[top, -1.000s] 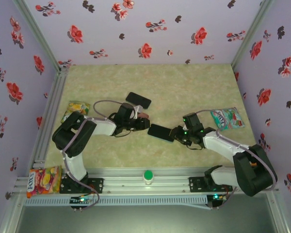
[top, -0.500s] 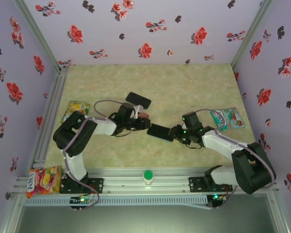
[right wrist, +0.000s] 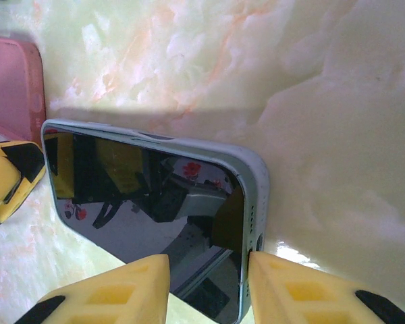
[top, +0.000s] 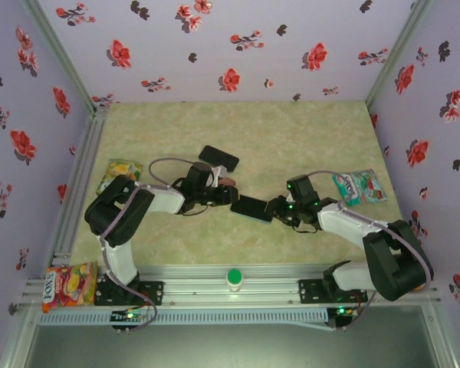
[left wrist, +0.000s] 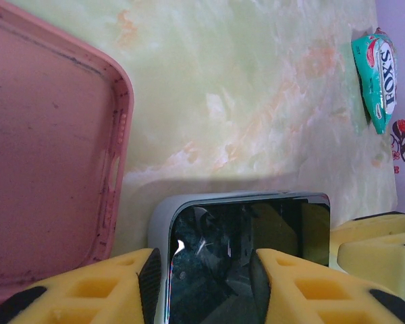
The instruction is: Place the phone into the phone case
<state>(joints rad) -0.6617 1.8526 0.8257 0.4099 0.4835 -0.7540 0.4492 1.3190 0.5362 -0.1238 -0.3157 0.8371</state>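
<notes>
You have a dark phone (top: 252, 208) lying slantwise near the middle of the desk (top: 291, 138), between the two arms. The left fingers (top: 231, 197) come to its 9 o'clock end and the right fingers (top: 274, 208) to its 3 o'clock end.

At 12 o'clock from the left fingers lies a second dark flat slab (top: 218, 159). A small pinkish patch (top: 228, 182) shows between that slab and the arm, too small to identify.

A yellow-green snack bag (top: 119, 173) sits at the desk's 9 o'clock edge and a teal snack bag (top: 359, 187) at its 3 o'clock edge. On the rail (top: 184, 285) in front of you, a red-and-yellow bag (top: 67, 284) rests at 7 o'clock and a green button (top: 233, 277) at 6 o'clock.
</notes>
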